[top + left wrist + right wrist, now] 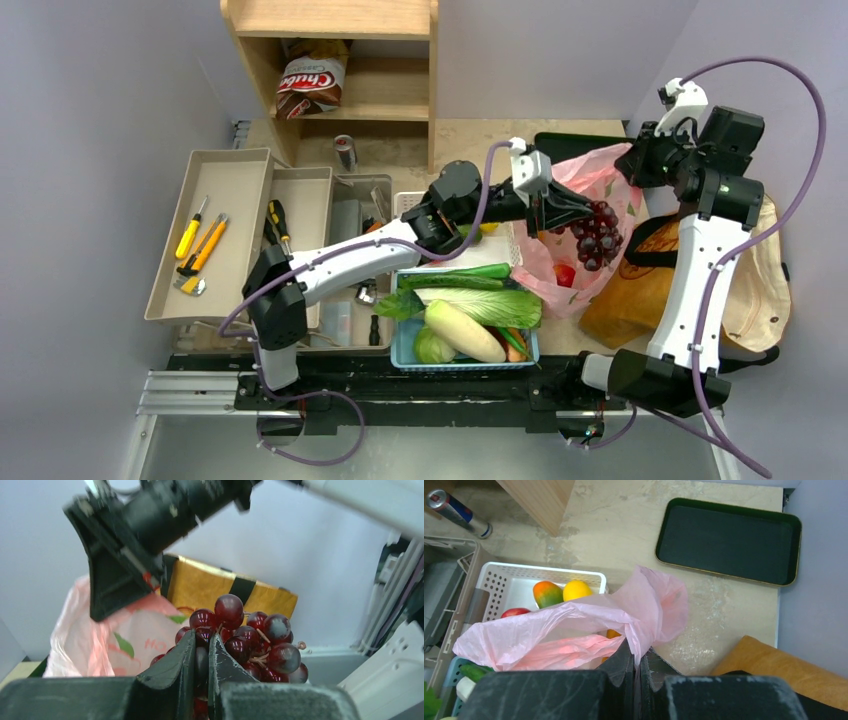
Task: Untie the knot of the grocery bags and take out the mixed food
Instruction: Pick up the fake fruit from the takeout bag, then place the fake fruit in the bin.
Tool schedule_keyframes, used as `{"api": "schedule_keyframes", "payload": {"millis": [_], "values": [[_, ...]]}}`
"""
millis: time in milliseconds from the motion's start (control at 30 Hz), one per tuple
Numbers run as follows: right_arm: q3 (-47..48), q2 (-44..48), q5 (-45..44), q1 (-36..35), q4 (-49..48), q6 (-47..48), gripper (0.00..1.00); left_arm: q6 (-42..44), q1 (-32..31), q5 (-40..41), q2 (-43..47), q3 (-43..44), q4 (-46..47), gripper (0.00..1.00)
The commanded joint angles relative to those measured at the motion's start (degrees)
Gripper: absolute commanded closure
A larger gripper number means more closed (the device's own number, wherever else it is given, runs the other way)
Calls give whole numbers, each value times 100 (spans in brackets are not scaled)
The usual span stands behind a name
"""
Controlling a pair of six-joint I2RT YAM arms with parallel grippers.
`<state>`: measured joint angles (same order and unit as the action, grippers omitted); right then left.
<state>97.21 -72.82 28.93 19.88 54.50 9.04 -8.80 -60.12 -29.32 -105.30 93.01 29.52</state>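
Note:
My left gripper (578, 214) (201, 647) is shut on a bunch of dark grapes (598, 236) (250, 640), held above the mouth of the thin pink bag (598, 180) (95, 640). My right gripper (633, 160) (640, 656) is shut on the pink bag's (574, 625) far rim and holds it up. A red apple (565, 273) shows inside the bag. The brown paper bag (640, 295) (210, 587) lies to its right. No knot shows in any view. Cucumber (465, 272), napa cabbage (492, 303) and daikon (465, 332) lie in the blue basket (403, 352).
A white basket (514, 572) holds a mango and other fruit. A black tray (729, 540) sits at the back right. The beige tote (768, 285) lies under my right arm. Grey tool trays (215, 185), a can (345, 152) and a wooden shelf (400, 90) stand left.

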Motion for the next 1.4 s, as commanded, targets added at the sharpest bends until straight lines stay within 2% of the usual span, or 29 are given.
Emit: {"api": "schedule_keyframes", "payload": {"millis": [0,133,233,400,533,733,833,933,967,1000,1067,1100,1133,1200,1267,1300,1367], "values": [[-79,109,-299,13,-243,125,100,-865,104,88,509,781,436,100],[-134,165,-370,12,-237,213,100,-837,381,460,916,969,67,100],[-162,212,-361,7,-291,168,100,-473,688,913,1361,660,-561,100],[-139,271,-367,8,-385,69,100,-311,1464,1784,2054,-476,-1656,100],[-96,328,-128,7,-409,25,100,272,1816,1892,2376,-1597,-1822,100],[-16,329,289,7,-275,54,100,1466,1977,1688,2188,-2949,-1526,100],[-15,383,437,8,-170,170,100,1888,1985,1764,1810,-3161,-1460,100],[1,444,765,10,21,379,100,2151,1985,2189,1385,-3038,-1569,100],[-8,470,909,8,108,473,100,2203,1986,2333,1279,-2915,-1733,97],[-13,509,1033,7,195,587,100,2208,1984,2413,1230,-2757,-1872,85],[-59,610,1152,14,307,707,100,2188,1979,1948,1493,-2780,-1898,52],[-102,657,1170,15,302,714,100,2232,1976,1448,1736,-2916,-1736,25],[-151,699,1182,10,310,732,100,2305,1960,901,1961,-3089,-1526,15],[-248,764,1202,7,324,761,100,2533,1774,207,2385,-3257,-1319,11],[-266,805,1263,8,340,745,100,2665,1558,-356,2681,-3134,-1388,14],[-276,821,1298,7,330,700,100,2672,1441,-623,2750,-2958,-1458,18],[-316,861,1328,8,255,566,100,2681,1194,-1085,2726,-2459,-1673,37]]}}
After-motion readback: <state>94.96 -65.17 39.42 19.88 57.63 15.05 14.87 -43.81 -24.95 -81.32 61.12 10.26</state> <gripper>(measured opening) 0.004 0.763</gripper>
